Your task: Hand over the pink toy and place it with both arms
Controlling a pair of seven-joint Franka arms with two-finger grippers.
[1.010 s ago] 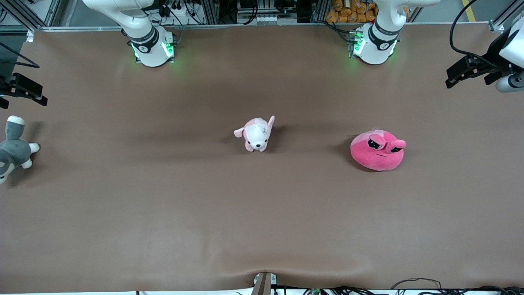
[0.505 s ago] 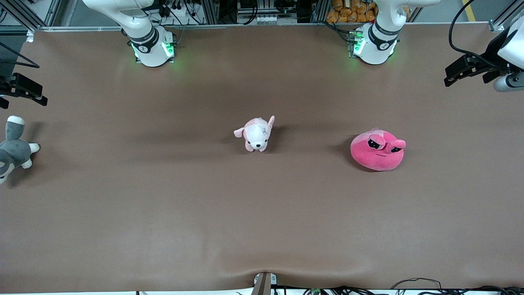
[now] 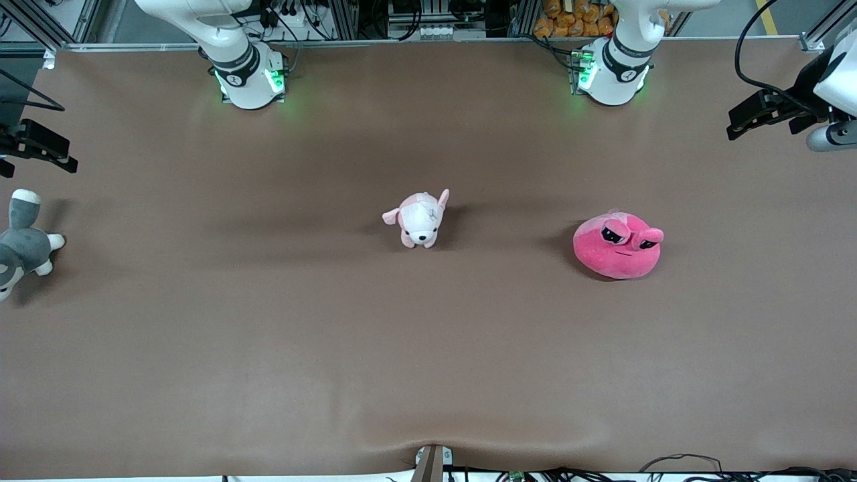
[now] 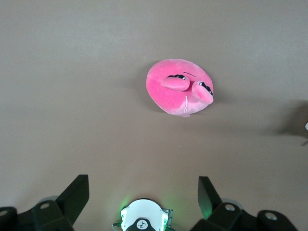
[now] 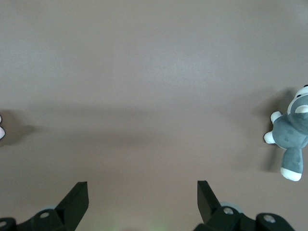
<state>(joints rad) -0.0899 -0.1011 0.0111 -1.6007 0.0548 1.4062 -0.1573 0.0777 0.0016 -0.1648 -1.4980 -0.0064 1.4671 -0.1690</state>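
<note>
- Basically nothing on the table has moved since the earlier frames: pink toy, small pink-and-white puppy and grey-and-white plush sit where they were.
- Only change: the left gripper has nudged a hair at the left arm's end of the table, up in the air over the mat near the edge. Fingers spread wide, holding nothing.
- Right gripper hasn't budged, hanging over the right arm's end of the table, just above the grey-and-white plush in the front view. Also spread, empty.
- Pink toy rests on the table toward the left arm's end, nearer the front camera than the left arm's base, eyes up, well apart from both grippers. Puppy sits mid-table between the two bases' lines, well apart from the pink toy.
- Left wrist view adds: pink toy seen from above, clear of the spread fingers, plus the left arm's base with green lights between them.
- Right wrist view adds: both fingers apart over bare mat, grey-and-white plush at the frame edge. Pink toy is not in that view.
</note>
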